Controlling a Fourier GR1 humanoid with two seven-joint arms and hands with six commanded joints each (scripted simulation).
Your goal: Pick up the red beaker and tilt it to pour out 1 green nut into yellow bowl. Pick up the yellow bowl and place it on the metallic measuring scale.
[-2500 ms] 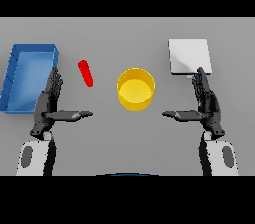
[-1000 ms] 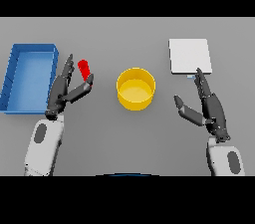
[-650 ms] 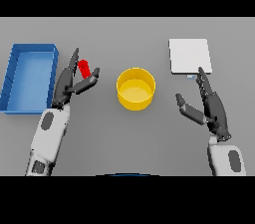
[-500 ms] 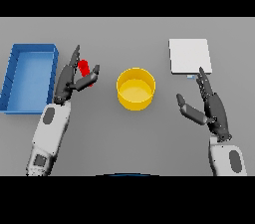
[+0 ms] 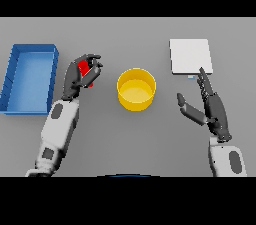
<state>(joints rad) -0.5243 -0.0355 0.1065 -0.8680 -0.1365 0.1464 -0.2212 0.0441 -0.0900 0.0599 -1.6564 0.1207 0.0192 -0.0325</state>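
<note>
A: Where's the red beaker (image 5: 87, 70)?

B: In the left hand (image 5: 80, 75), fingers and thumb curled round it, only bits of red showing btwn them. It sits left of the yellow bowl (image 5: 136, 89), right of the blue tray (image 5: 12, 77). Can't tell if it's off the worktop (image 5: 125, 139) or touching it.

A: Bowl?

B: Standing on the worktop, roughly center, apart from both hands. Can't make out any nut.

A: Right hand (image 5: 212, 109)?

B: Fingers straight, relaxed, holding nothing, thumb out toward the bowl. It's right of the bowl, just below the metallic measuring scale (image 5: 190, 56); fingertips reach close to the scale's near edge.

A: Scale?

B: Flat pale square, far right, nothing on it.
</note>
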